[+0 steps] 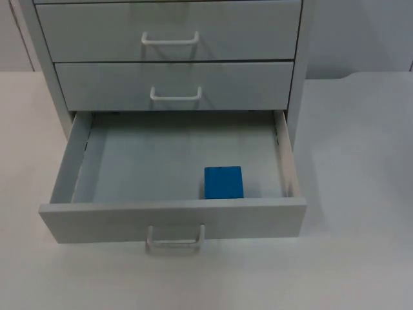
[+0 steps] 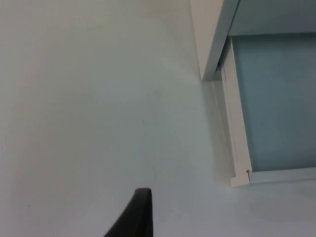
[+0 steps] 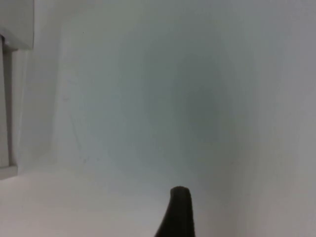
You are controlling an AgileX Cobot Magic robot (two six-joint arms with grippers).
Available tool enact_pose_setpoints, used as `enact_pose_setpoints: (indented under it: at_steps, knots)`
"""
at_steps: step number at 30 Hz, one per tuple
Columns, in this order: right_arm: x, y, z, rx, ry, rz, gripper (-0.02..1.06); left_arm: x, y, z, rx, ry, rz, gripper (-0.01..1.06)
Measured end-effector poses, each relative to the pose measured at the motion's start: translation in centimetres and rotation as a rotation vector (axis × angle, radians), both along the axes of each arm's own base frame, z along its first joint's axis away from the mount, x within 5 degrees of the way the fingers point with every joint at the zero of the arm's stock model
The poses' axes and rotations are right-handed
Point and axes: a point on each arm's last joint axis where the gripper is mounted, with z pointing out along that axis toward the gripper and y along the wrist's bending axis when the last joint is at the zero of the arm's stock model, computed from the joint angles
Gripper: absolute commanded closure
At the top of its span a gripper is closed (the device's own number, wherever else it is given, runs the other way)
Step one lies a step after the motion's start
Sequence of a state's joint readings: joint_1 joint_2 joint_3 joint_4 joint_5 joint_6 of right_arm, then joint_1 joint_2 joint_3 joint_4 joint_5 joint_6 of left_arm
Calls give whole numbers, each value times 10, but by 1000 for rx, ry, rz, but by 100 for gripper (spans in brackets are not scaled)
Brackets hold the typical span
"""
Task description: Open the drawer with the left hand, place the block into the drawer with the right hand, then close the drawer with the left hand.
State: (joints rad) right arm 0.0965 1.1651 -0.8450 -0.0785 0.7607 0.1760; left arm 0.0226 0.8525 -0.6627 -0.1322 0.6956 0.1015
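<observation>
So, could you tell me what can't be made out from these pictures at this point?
- Blue block: its lower part is hidden behind the open drawer's front panel, top view.
- Left gripper: one fingertip stands at the edge of the left wrist view, so open or shut can't be told.
- Right gripper: likewise in the right wrist view.
- Cabinet: its top is cut off, top view.

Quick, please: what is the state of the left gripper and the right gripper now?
Left gripper: over the table beside the open drawer; cannot be told.
Right gripper: over the table; cannot be told.
</observation>
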Motion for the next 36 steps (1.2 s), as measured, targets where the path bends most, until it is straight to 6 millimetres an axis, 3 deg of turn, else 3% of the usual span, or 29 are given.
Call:
enact_pose_setpoints:
  at_steps: [15, 18, 21, 22, 23, 24, 25, 27, 36]
  knots:
    - [0, 0, 0, -1, 1, 1, 38, 0, 0, 0, 9, 6, -2, 2]
    - [0, 0, 0, -3, 1, 4, 38, 0, 0, -1, 7, 7, -2, 15]
    - [0, 0, 0, -3, 1, 4, 38, 0, -1, 0, -13, 7, 0, 49]
    - [0, 0, 0, -3, 1, 4, 38, 0, -1, 0, -13, 7, 0, 56]
    - [0, 0, 0, -3, 1, 4, 38, 0, -1, 0, -21, 7, 1, 56]
    - [0, 0, 0, -3, 1, 4, 38, 0, -2, 0, -22, 5, -10, 72]
    - [0, 0, 0, -3, 1, 4, 38, 0, -4, 0, -20, 1, -36, 94]
    - [0, 0, 0, -3, 1, 4, 38, -1, -9, 1, -29, -7, -119, 105]
    - [0, 0, 0, -2, -1, 4, 38, -5, -39, 6, -32, -60, -399, 105]
